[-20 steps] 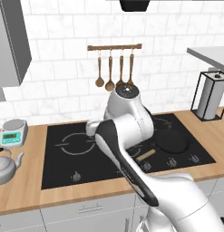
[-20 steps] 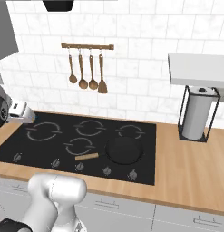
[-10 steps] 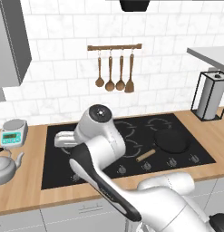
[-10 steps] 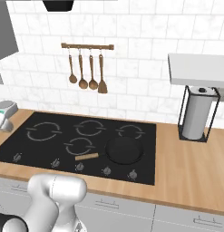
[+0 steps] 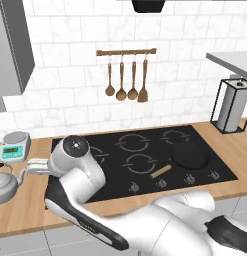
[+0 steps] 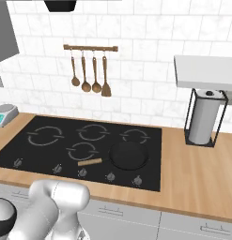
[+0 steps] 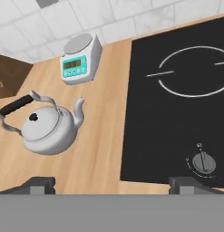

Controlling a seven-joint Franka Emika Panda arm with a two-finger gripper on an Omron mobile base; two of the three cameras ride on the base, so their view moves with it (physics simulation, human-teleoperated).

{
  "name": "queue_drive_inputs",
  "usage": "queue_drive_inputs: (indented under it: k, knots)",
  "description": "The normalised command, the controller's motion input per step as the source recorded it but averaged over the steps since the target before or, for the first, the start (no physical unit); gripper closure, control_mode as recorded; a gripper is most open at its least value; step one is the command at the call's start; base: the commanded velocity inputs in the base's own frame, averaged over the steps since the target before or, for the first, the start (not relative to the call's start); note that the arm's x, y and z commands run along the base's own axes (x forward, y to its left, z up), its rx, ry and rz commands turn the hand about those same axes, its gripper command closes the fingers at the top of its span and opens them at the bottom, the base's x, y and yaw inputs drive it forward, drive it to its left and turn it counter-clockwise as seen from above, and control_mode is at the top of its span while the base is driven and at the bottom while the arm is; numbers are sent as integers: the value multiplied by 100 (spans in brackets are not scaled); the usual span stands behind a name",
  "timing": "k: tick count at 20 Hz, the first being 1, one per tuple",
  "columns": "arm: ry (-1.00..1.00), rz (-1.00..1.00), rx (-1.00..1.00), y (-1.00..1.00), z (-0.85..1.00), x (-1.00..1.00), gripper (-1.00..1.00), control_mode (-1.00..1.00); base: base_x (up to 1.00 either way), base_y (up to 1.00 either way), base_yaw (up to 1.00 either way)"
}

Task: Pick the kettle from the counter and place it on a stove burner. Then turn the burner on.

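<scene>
The silver-grey kettle [image 7: 47, 130] stands upright on the wood-grain counter [image 7: 100, 149], spout toward the cooktop, dark handle arched over its lid. My gripper [image 7: 112, 185] hovers above the counter between kettle and cooktop, open, fingertips [image 7: 39, 183] wide apart with nothing between them. In the left base view my hand [image 5: 37, 167] hangs just right of the kettle [image 5: 5, 185], above it. The largest stove burner [image 7: 195, 72] is a broken white ring on the black glass, right of the kettle. Seen in the right base view, this burner [image 6: 47, 136] sits at the cooktop's left.
A grey scale [image 7: 79, 61] with a green display stands behind the kettle by the tiled wall. A burner knob [image 7: 203, 163] sits at the cooktop's front edge. A black pan [image 6: 129, 154] covers the right front burner, its wooden handle pointing left. A paper-towel holder [image 6: 204, 119] stands far right.
The arm has swung left from over the middle of the cooktop to the counter's left end, bringing the hand close beside the kettle. The kettle and scale have not moved.
</scene>
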Motion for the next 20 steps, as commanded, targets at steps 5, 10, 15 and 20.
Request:
queue_drive_inputs:
  k: [5, 10, 15, 20]
  knots:
    - [0, -1, 1, 100, 0, 12, -100, -100, 0, 0, 0]
    - [17, -9, 11, 79, -1, 42, -100, -100, 0, 0, 0]
    - [3, 0, 5, 3, -3, 14, -100, -100, 0, 0, 0]
    - [2, 0, 1, 1, -2, 34, -100, -100, 0, 0, 0]
